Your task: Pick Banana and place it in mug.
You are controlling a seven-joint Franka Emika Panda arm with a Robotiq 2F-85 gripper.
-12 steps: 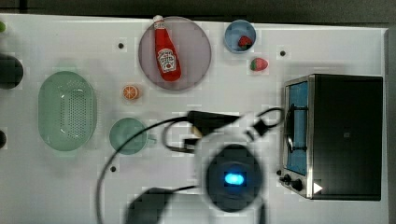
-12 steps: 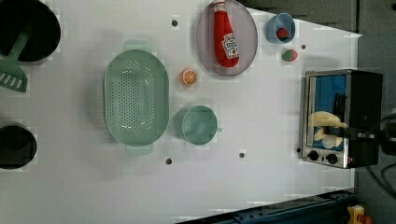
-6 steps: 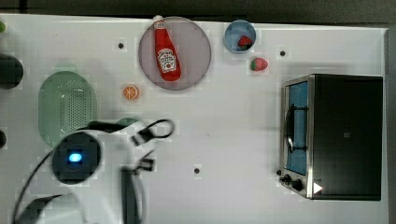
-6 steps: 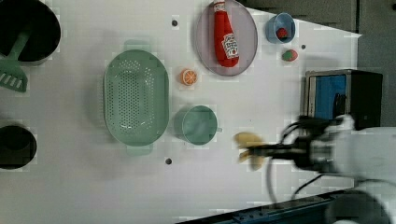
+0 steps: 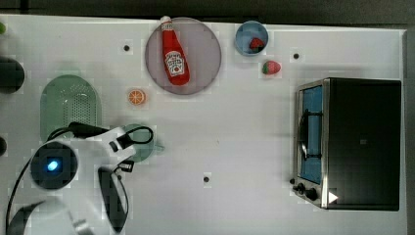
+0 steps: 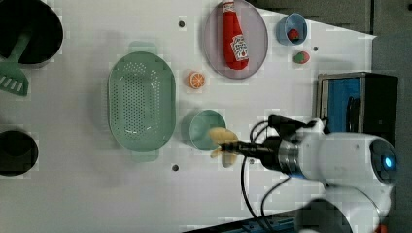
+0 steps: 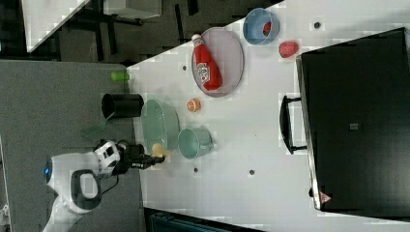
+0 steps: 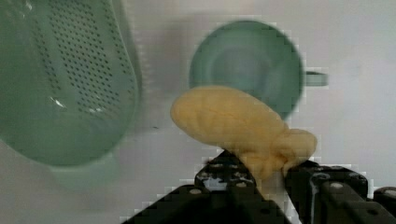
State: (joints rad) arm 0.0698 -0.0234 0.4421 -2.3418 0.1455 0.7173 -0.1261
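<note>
My gripper [image 8: 268, 175] is shut on the banana [image 8: 233, 126], a pale-yellow toy piece that sticks out beyond the black fingers [image 8: 224, 175]. The left view shows the banana [image 6: 221, 144] in the gripper [image 6: 229, 148] at the lower right rim of the teal mug [image 6: 203, 127], overlapping its edge. From the wrist, the mug [image 8: 247, 60] lies just beyond the banana, with nothing inside and its stub handle to one side. In the right view the banana [image 7: 159, 150] hangs beside the mug [image 7: 193, 142]. The white arm covers part of the mug [image 5: 145, 149] in the top view.
A pale-green colander [image 6: 141, 102] lies right beside the mug. An orange slice [image 6: 196, 79], a ketchup bottle [image 6: 235, 36] on a grey plate, a blue bowl [image 6: 292, 28] and a strawberry [image 6: 301, 57] sit further off. A toaster oven [image 5: 350, 142] stands at the top view's right.
The arm has carried the banana from high above the middle of the table to the mug, moving towards the top view's left. The banana has stayed in the fingers.
</note>
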